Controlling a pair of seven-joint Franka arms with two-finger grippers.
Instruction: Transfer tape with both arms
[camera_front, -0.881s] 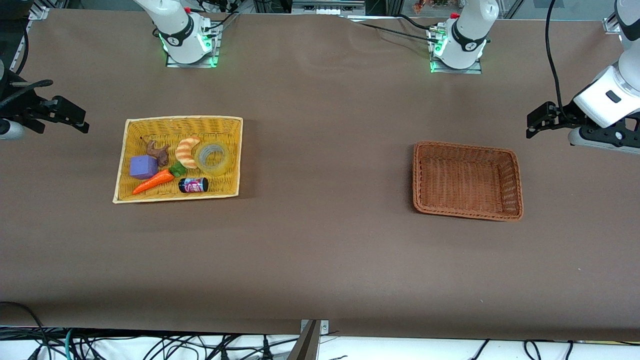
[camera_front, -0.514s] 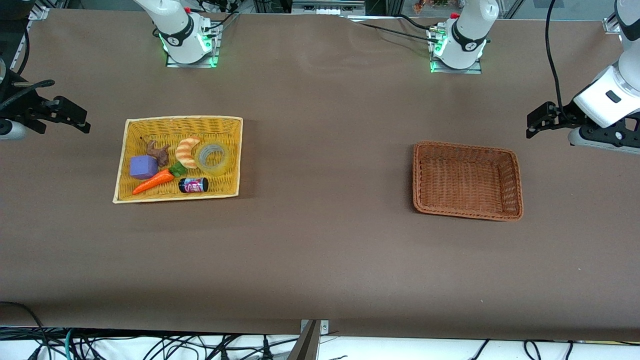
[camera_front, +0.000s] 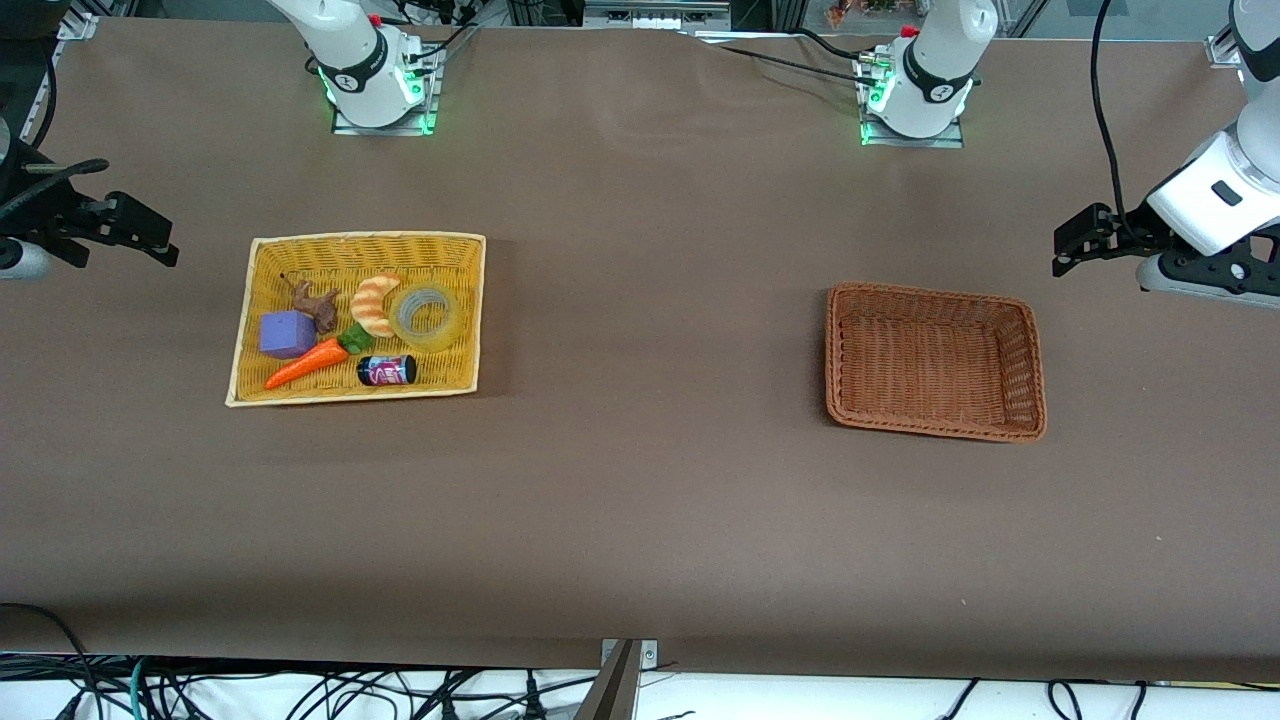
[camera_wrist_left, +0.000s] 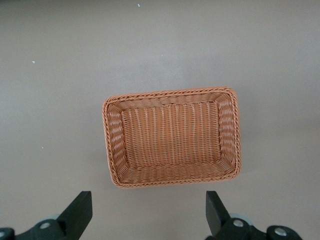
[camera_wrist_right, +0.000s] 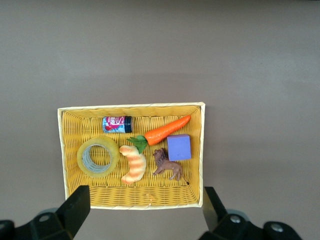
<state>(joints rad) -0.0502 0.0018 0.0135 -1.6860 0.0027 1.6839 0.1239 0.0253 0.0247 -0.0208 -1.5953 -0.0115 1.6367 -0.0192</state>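
The tape (camera_front: 428, 315), a yellowish translucent ring with a grey core, lies flat in the yellow basket (camera_front: 300, 252) at the corner toward the table's middle, next to the striped croissant (camera_front: 374, 303). The right wrist view shows the tape (camera_wrist_right: 97, 157) too. My right gripper (camera_front: 150, 240) hangs open and empty over the bare table at the right arm's end, apart from that basket; its fingers (camera_wrist_right: 75, 205) frame the basket's rim. My left gripper (camera_front: 1072, 248) hangs open and empty over the left arm's end; its own view (camera_wrist_left: 148, 205) looks down on the brown basket (camera_wrist_left: 171, 95).
With the tape in the yellow basket are a carrot (camera_front: 306, 366), a purple cube (camera_front: 287, 333), a brown lion toy (camera_front: 318, 303) and a small dark can (camera_front: 387, 370). The brown wicker basket (camera_front: 935, 428) holds nothing. Both arm bases stand farthest from the front camera.
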